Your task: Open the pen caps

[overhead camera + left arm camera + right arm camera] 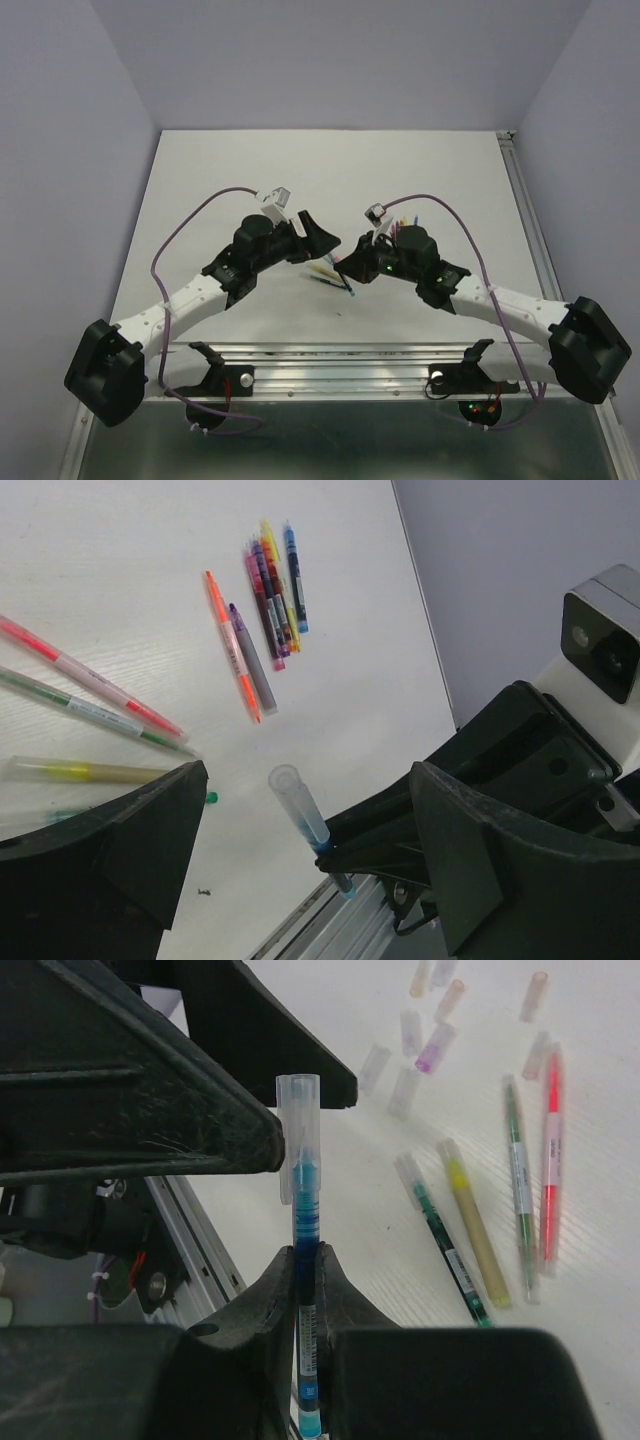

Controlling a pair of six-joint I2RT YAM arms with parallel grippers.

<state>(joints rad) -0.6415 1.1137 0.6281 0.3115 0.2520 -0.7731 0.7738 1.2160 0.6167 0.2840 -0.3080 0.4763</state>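
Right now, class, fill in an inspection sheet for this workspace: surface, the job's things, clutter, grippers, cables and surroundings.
Surface: white table, flat and matt.
Job's things: translucent clear cap still on the upright blue pen; loose pale translucent caps lie scattered on the table; coloured pens lie flat in groups.
Clutter: one tiny dark speck.
Grippers: black right gripper shut on the blue pen; black left gripper open, straddling the capped end.
Cables: purple cable loops above each arm.
Surroundings: pale lilac walls; metal rail along the near edge.
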